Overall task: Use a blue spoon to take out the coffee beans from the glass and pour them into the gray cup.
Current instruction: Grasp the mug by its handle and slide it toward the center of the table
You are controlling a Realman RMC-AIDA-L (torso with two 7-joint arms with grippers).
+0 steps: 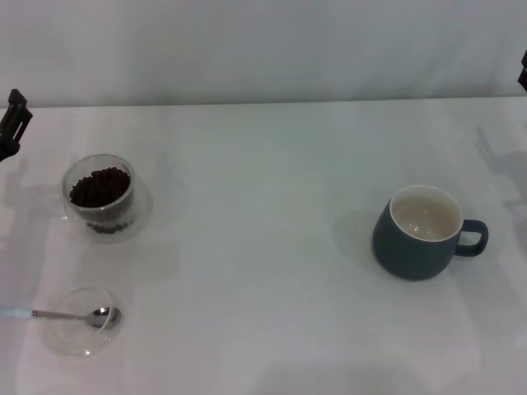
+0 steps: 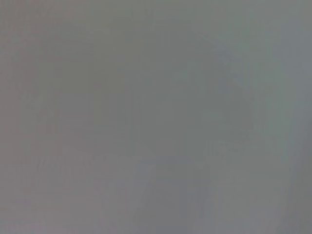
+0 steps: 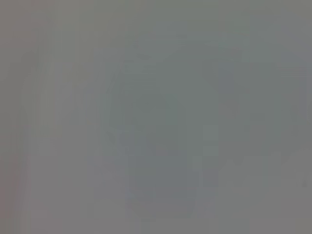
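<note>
Left gripper [image 1: 12, 123] is just peeking in at the table's far left edge, and I cannot tell its state; right gripper [image 1: 523, 72] is a sliver at the far right edge, same story. Both wrist views give me nothing but grey. Wide bare white table [image 1: 263, 164] lies between them. Glass [image 1: 100, 196] with coffee beans [image 1: 100, 187] stands near the left gripper, toward me. Blue spoon [image 1: 62, 313] rests its bowl in a shallow clear dish [image 1: 82, 322] nearer still, handle over the left edge. Gray cup [image 1: 422, 233] stands upright well right, handle pointing right.
</note>
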